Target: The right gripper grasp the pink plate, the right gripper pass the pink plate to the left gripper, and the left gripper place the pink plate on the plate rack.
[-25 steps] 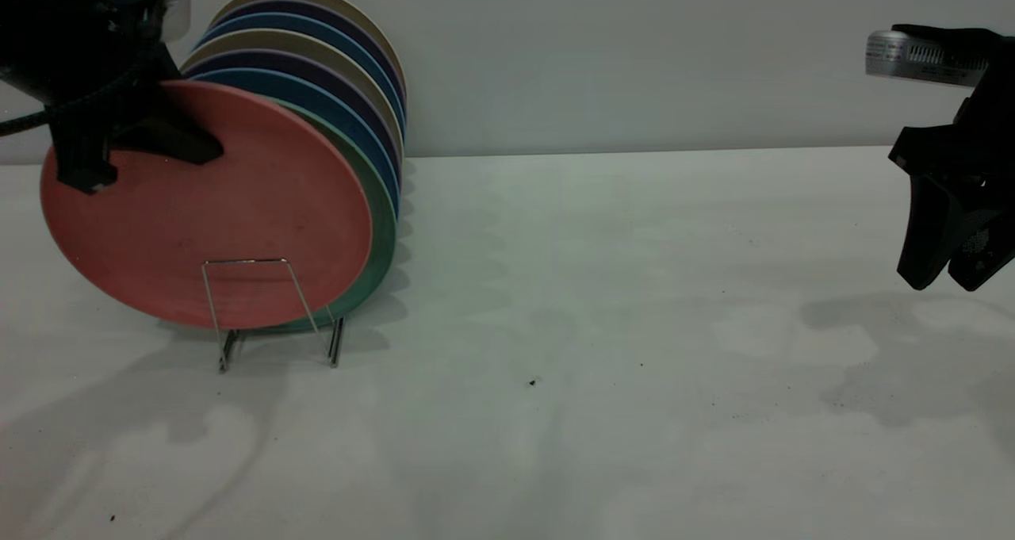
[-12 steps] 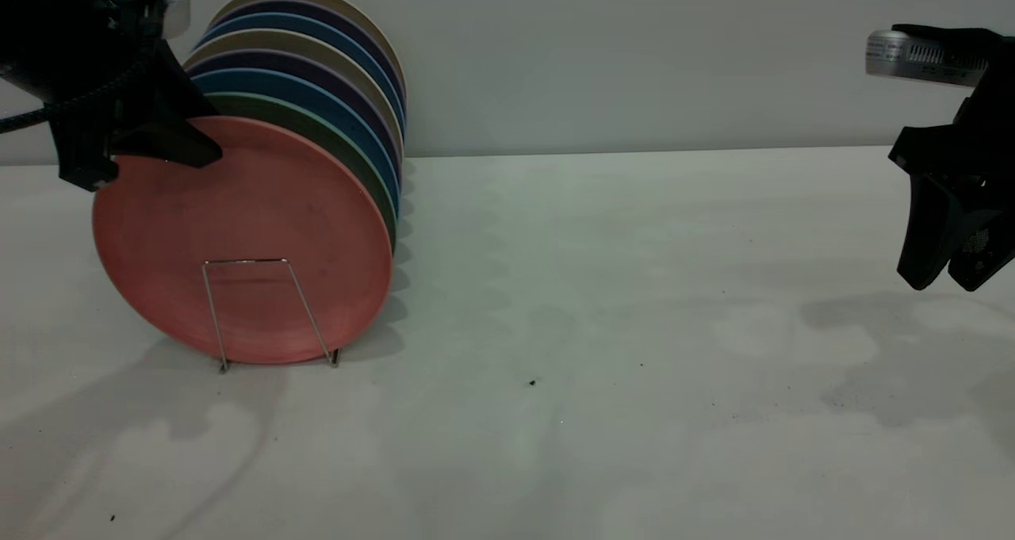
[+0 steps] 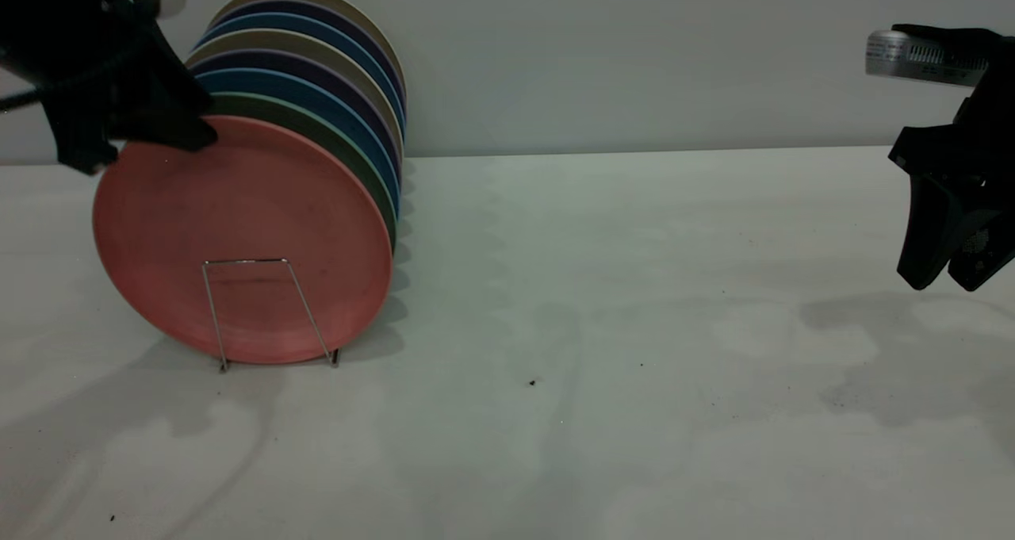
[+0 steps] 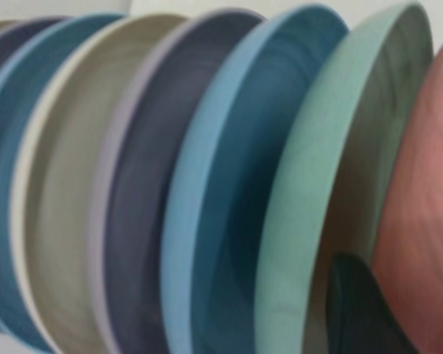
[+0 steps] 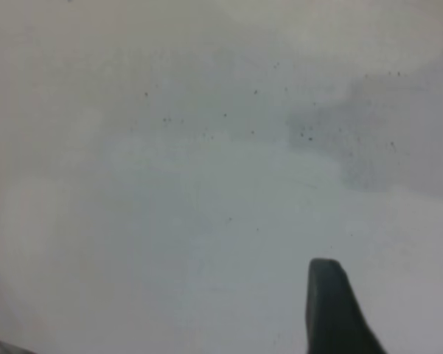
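The pink plate (image 3: 246, 231) stands on edge in the front slot of the plate rack (image 3: 246, 261), leaning back on a green plate (image 3: 349, 151). My left gripper (image 3: 143, 150) hovers at the plate's upper left rim, open and astride it. In the left wrist view one finger (image 4: 354, 310) sits between the green plate (image 4: 317, 184) and the pink plate (image 4: 427, 206). My right gripper (image 3: 947, 282) hangs far off at the right above the table, open with nothing between its fingers (image 5: 332, 310).
Behind the green plate the rack holds several more plates (image 3: 317, 56) in blue, purple and cream, packed close. The white table (image 3: 595, 326) stretches bare between the rack and the right arm. A grey wall runs along the back.
The pink plate, held tilted above the rack a second ago, has dropped right and down into the front slot. My left gripper let it go and lifted slightly. The right arm stayed still.
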